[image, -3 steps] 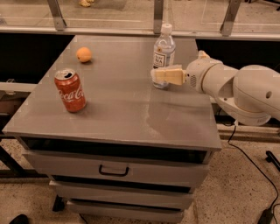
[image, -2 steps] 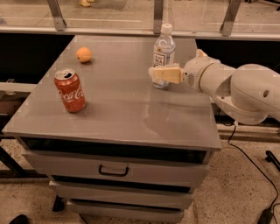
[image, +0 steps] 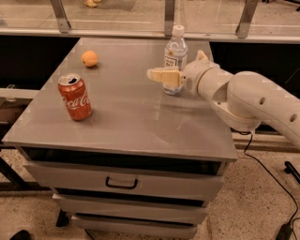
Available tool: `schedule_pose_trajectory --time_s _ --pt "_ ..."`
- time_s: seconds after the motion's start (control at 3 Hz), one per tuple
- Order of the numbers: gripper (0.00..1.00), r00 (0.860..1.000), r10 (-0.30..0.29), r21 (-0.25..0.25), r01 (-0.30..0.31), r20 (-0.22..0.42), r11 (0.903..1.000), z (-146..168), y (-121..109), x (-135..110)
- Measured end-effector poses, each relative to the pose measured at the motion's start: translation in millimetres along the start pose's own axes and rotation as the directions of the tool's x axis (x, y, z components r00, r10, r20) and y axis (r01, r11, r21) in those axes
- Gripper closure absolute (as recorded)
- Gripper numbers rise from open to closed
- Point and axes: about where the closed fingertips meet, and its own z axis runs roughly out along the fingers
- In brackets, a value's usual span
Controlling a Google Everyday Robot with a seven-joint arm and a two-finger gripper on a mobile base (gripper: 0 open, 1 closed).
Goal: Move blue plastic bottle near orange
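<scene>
The blue plastic bottle (image: 176,50) stands upright at the back right of the grey table (image: 136,122). It is clear, with a white cap and a white-and-dark label. The orange (image: 89,58) lies at the back left of the table, far to the left of the bottle. My gripper (image: 168,70) reaches in from the right at the bottle's lower half. One finger (image: 161,75) crosses in front of the bottle's lower part, just above the base. The other finger shows behind and to the right. The jaws stand apart around the bottle.
A red Coca-Cola can (image: 75,97) stands upright at the front left of the table. The table is a cabinet with drawers (image: 122,182) below. A metal railing (image: 168,14) runs behind it. A cable (image: 262,168) lies on the floor at the right.
My gripper has moved a little to the left, so its near finger now reaches past the bottle's lower part. The bottle, orange and can have not moved.
</scene>
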Motion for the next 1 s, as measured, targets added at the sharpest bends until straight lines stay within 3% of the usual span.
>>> schedule_pose_trajectory --time_s 0.33,0.67,1.0 --pt "0.0 1.0 0.0 -0.012 0.0 0.019 0.9999 15.7 6.7 3.1" --pt "0.16 1.0 0.014 -0.005 -0.014 0.027 0.9999 22.7 7.6 4.9" --pt "0.39 0.999 0.034 -0.002 -0.034 0.028 0.9994 27.4 7.8 3.9"
